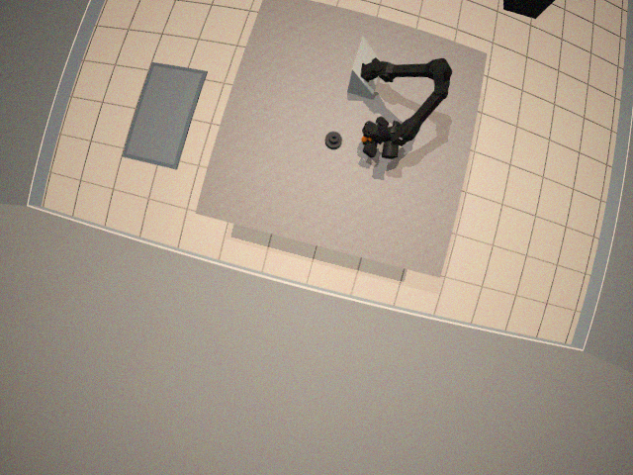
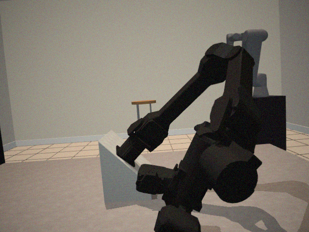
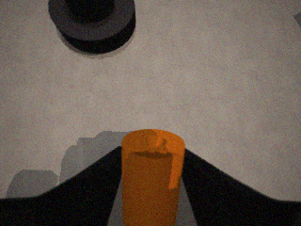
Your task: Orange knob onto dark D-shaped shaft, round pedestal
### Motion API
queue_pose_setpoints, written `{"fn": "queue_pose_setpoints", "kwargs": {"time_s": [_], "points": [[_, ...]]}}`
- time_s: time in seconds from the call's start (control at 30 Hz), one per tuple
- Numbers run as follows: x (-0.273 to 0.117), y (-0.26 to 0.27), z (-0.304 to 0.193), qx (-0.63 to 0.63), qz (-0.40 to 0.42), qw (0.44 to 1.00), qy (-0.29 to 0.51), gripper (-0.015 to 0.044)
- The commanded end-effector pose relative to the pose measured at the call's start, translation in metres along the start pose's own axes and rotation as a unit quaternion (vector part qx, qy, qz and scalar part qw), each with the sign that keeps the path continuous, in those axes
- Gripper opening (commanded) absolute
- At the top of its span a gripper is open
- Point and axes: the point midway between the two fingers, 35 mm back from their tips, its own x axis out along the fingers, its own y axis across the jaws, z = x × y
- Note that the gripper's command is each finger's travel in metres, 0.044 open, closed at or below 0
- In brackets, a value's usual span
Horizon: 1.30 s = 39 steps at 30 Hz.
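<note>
The orange knob (image 1: 366, 139) (image 3: 150, 193) is held upright in the wrist view between the two black fingers. My gripper (image 3: 151, 153) is shut on it. The knob looks raised off the table, with shadows behind it. The dark round pedestal (image 1: 327, 143) (image 3: 96, 31) stands to the left of the gripper in the top view, a short gap away. It shows at the upper left of the wrist view, cut by the frame's top edge. Its dark shaft (image 1: 333, 139) (image 3: 89, 10) stands up from its middle. The knob's hole and the flat sides cannot be made out. The exterior view shows neither knob nor pedestal.
A pale wedge-shaped block (image 1: 360, 86) (image 2: 119, 182) stands on the table (image 1: 276, 178) (image 2: 49, 189), beside the arm's base. The black arm (image 1: 426, 110) (image 2: 182, 99) bends out above the table. A grey-blue panel (image 1: 166, 116) lies on the floor beyond the table.
</note>
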Motion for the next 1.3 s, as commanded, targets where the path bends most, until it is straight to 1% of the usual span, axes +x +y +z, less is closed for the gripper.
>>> {"fn": "queue_pose_setpoints", "kwargs": {"time_s": [0.0, 0.63, 1.27], "points": [[-0.004, 0.000, -0.004, 0.000, 0.001, 0.999, -0.036, 0.0180], [-0.015, 0.000, -0.021, 0.000, 0.001, 0.982, -0.191, 0.0180], [-0.021, 0.000, -0.041, 0.000, 0.000, 0.940, -0.341, 0.0180]]}}
